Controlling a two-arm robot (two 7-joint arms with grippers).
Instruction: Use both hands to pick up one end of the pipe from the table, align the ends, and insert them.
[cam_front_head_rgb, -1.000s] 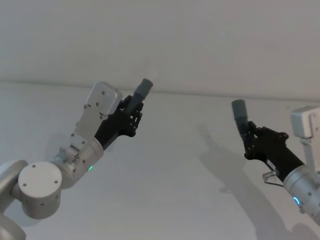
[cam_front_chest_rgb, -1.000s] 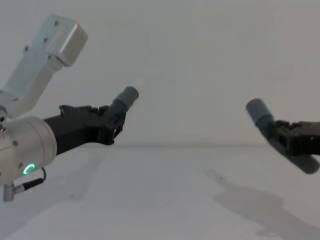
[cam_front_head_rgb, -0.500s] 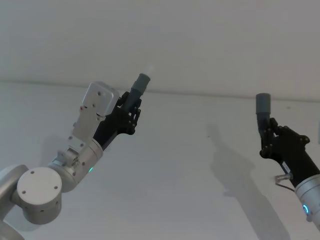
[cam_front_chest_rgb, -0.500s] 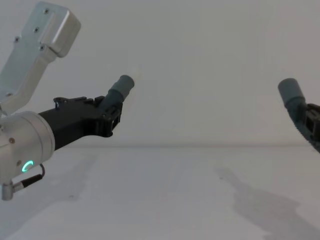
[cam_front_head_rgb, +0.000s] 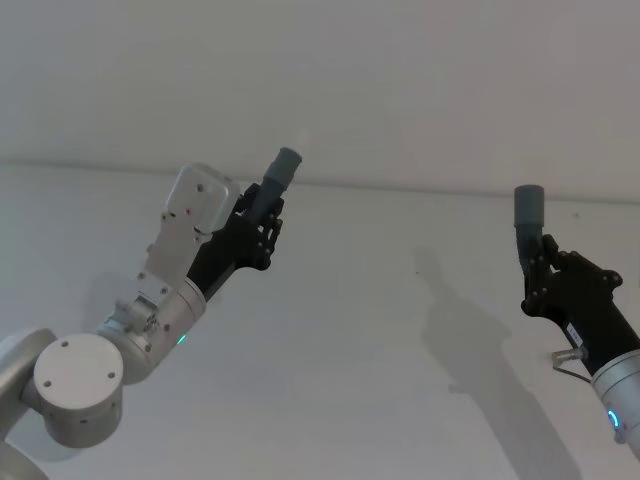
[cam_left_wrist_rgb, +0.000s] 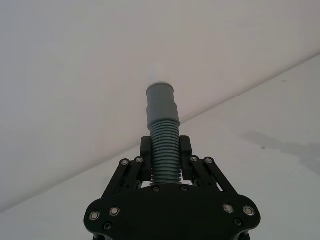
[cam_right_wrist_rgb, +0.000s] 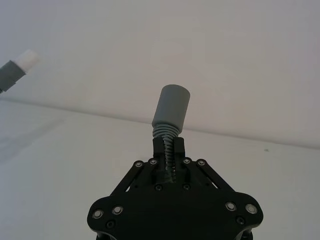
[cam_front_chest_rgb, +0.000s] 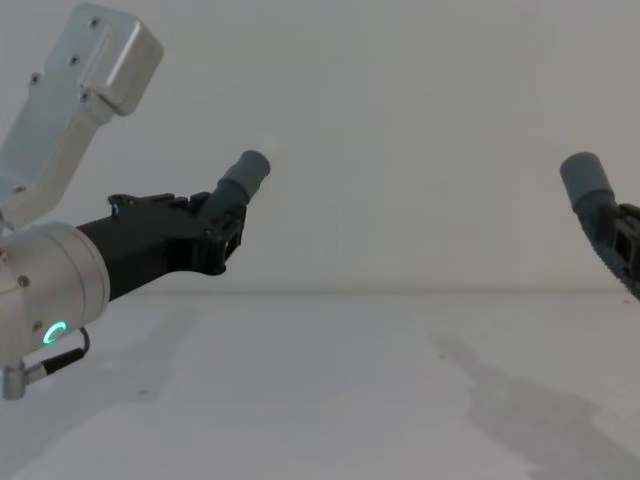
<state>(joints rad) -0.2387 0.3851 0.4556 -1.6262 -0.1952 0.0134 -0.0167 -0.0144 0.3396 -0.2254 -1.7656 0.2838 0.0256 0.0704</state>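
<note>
Between the fingers of the left gripper (cam_left_wrist_rgb: 165, 150), the ribbed dark grey left pipe section (cam_left_wrist_rgb: 164, 167) is clenched on both sides, just below its end. Its smooth grey left cuff (cam_left_wrist_rgb: 161, 106) stands clear beyond the fingertips, and a short white tip (cam_left_wrist_rgb: 158, 73) projects from the cuff's mouth. Head view: the left gripper (cam_front_head_rgb: 262, 225) is raised above the table (cam_front_head_rgb: 340, 380) at centre-left, with the left cuff (cam_front_head_rgb: 284, 170) tilted up and toward the robot's right. The silver-grey left arm (cam_front_head_rgb: 150, 300) runs back to the lower left corner.

Right gripper (cam_right_wrist_rgb: 169, 148): its fingers grasp the right pipe section (cam_right_wrist_rgb: 166, 133) on the ribbed part directly under the right cuff (cam_right_wrist_rgb: 171, 107), which is wider than the hose. Head view: the right gripper (cam_front_head_rgb: 543, 262) is at the right edge, raised off the table, with the right cuff (cam_front_head_rgb: 528, 208) near upright.

Chest view: the right cuff (cam_front_chest_rgb: 585, 180) leans toward the robot's left and the left cuff (cam_front_chest_rgb: 243, 175) toward its right. The two ends are well apart, not touching. Whether both sections belong to one hose cannot be told. A grey shadow (cam_front_head_rgb: 470, 340) lies on the table beside the right gripper.
</note>
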